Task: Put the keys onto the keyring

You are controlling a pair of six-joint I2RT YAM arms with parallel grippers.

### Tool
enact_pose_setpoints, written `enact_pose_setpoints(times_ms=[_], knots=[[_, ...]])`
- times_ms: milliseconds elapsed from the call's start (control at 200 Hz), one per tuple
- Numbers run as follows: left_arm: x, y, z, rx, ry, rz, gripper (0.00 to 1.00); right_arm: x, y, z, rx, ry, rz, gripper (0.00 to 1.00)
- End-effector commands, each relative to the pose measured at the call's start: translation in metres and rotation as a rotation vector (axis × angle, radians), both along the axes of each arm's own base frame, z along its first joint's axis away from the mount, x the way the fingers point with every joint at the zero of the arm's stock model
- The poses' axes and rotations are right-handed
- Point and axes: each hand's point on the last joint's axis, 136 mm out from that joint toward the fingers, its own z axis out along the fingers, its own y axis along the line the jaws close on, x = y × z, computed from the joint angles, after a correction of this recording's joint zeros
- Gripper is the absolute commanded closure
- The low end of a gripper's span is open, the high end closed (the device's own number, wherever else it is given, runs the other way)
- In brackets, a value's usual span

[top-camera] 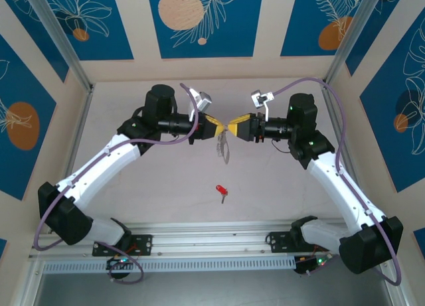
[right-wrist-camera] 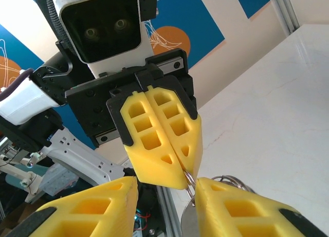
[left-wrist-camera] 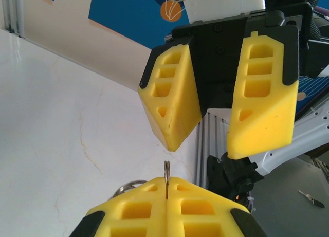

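Keyring (top-camera: 223,147) thin, silvery, pinched in left pincer (top-camera: 221,127); right pincer (top-camera: 234,125) open.

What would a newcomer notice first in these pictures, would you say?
The yellow claws face tip to tip above the table: the left claw shut on the dangling keyring, the right claw open. Nearer the front edge, the tiny red key lies untouched.

My left gripper (left-wrist-camera: 166,188): fingers (left-wrist-camera: 139,208) of matt yellow plastic, moulded with hollow cells, clamping the keyring (left-wrist-camera: 166,171), thin bright metal. My right gripper (left-wrist-camera: 204,150): same matt yellow plastic on matt black backing. Table (top-camera: 166,186): smooth, pale, faintly veined. Key (top-camera: 221,190): red plastic head, silvery blade.
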Motion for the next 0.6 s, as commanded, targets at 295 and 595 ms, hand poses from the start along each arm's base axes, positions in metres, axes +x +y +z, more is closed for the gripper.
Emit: enact_pose_setpoints(times_ms=[295, 595], knots=[[-0.0166, -0.0015, 0.0369, -0.079, -0.054, -0.058, 1.0, 0.0076, 0.0041, -0.0019, -0.005, 0.002, -0.005, 0.65], [-0.0165, -0.0021, 0.0362, -0.082, -0.049, -0.055, 1.0, 0.0049, 0.0078, -0.0024, 0.0, 0.006, 0.019, 0.75]])
